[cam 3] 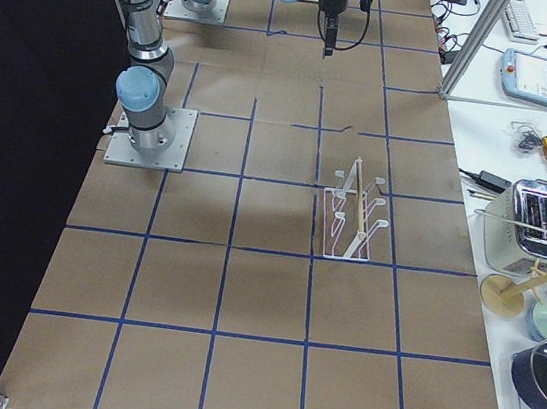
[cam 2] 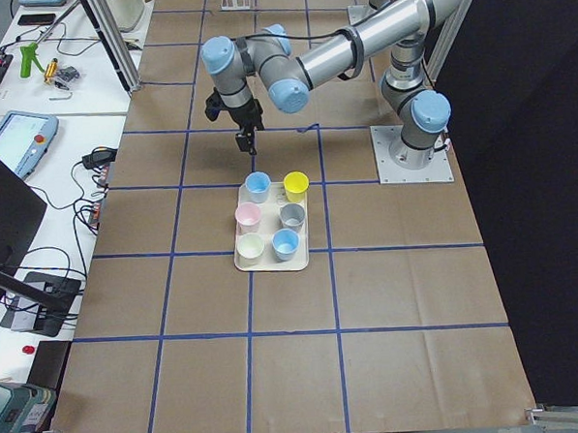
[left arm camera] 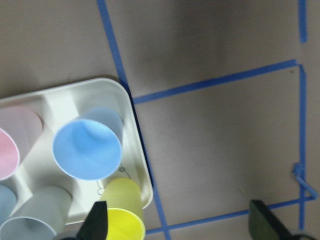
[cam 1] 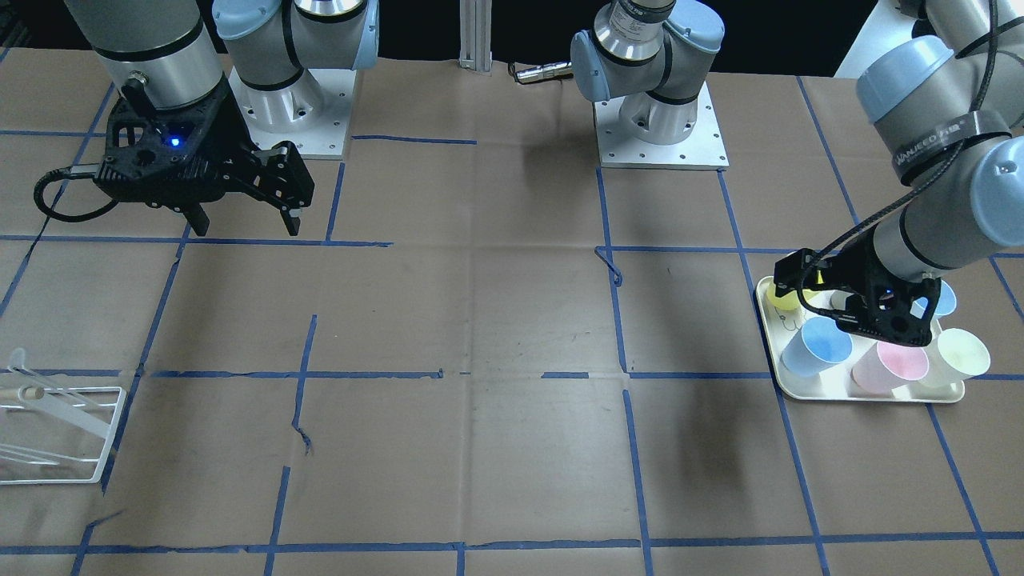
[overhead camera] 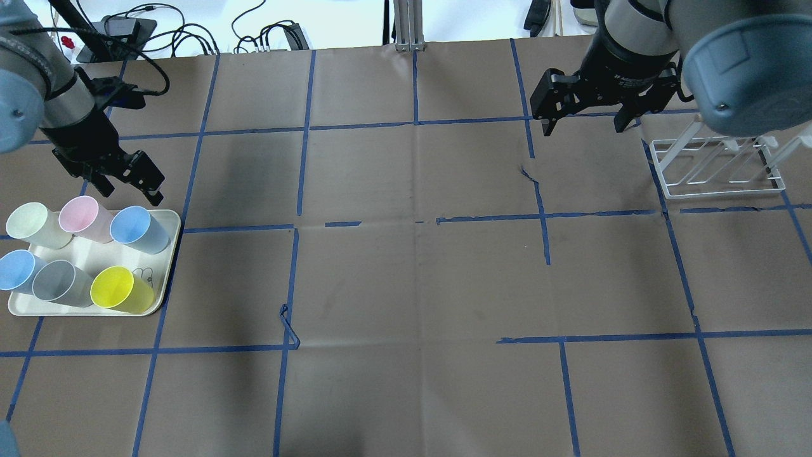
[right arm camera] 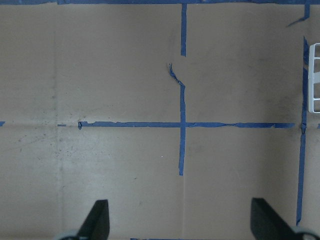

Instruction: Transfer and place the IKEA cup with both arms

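The IKEA cup (overhead camera: 136, 228) is a pale blue tumbler standing upright at the far right corner of a cream tray (overhead camera: 170, 254). It also shows in the front view (cam 1: 816, 348), the left side view (cam 2: 257, 186) and the left wrist view (left arm camera: 87, 149). My left gripper (overhead camera: 130, 192) is open and empty. It hovers above the tray's far edge, just beyond the cup, without touching it (left arm camera: 180, 225). My right gripper (overhead camera: 587, 125) is open and empty above bare table at the far right (cam 1: 244, 226).
On the tray also stand a pink cup (overhead camera: 82, 216), a cream cup (overhead camera: 32, 223), a sky-blue cup (overhead camera: 16, 270), a grey cup (overhead camera: 60, 282) and a yellow cup (overhead camera: 120, 289). A white wire rack (overhead camera: 717, 168) stands beside the right gripper. Blue tape lines cross the brown table.
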`<state>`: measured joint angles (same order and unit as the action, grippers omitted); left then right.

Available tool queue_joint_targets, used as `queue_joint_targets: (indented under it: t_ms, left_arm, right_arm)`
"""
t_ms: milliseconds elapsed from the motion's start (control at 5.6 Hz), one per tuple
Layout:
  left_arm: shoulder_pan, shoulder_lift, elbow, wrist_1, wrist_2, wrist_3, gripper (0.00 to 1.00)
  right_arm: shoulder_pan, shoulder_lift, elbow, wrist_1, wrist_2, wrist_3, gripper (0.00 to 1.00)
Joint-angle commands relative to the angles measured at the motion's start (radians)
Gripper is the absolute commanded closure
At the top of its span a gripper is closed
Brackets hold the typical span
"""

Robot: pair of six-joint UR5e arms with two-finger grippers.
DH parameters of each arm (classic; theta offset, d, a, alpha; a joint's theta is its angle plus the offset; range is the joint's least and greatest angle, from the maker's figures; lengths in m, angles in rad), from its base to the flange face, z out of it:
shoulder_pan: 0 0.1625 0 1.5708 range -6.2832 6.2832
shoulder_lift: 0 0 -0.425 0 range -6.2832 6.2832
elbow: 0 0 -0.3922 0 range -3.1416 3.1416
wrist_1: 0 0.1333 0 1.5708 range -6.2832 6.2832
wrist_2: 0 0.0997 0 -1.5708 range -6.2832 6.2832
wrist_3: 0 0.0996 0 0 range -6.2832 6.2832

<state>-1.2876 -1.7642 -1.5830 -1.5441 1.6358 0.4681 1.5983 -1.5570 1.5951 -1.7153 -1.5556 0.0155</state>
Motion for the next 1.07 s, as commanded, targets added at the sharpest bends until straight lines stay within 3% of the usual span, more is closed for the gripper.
queue_joint_targets:
  t_ms: [0, 357, 893]
  left_arm:
    - [-0.211, 0.07, 0.077, -0.118, -0.022, -0.322, 0.01]
    - [-0.341, 0.155, 0.06, -0.093, -0.025, -0.406, 0.01]
    - [-0.352, 0.158, 0.025, -0.07, -0.024, -0.407, 0.01]
  right_arm:
    - [0.0, 0.0, -0.001, -0.001, -0.004, 0.001, 0.0]
    - [0.0, 0.0, -0.001, -0.001, -0.003, 0.001, 0.0]
    - [0.0, 0.0, -0.001, -0.001, -0.003, 0.001, 0.0]
